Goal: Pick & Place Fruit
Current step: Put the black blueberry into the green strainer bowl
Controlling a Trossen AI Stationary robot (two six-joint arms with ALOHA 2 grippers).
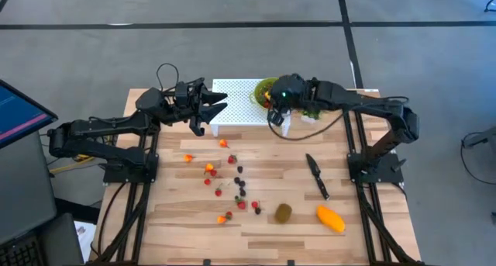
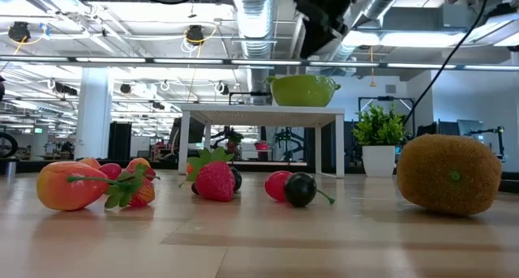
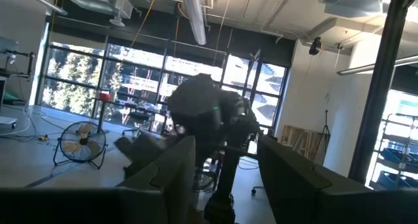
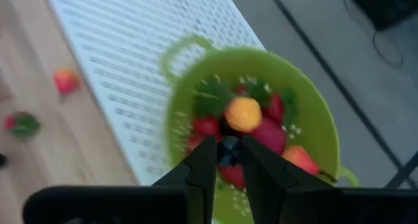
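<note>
Open lab hall, exposed ducts, concrete floor

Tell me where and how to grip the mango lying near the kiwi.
Grip the mango across its narrow middle, coming straight down from above. It lies flat on the table as a long oval, slanted in the high view, so the fingers should close across the short width, turned square to its long axis. Its sides look clear: the kiwi and knife lie apart from it.
</note>
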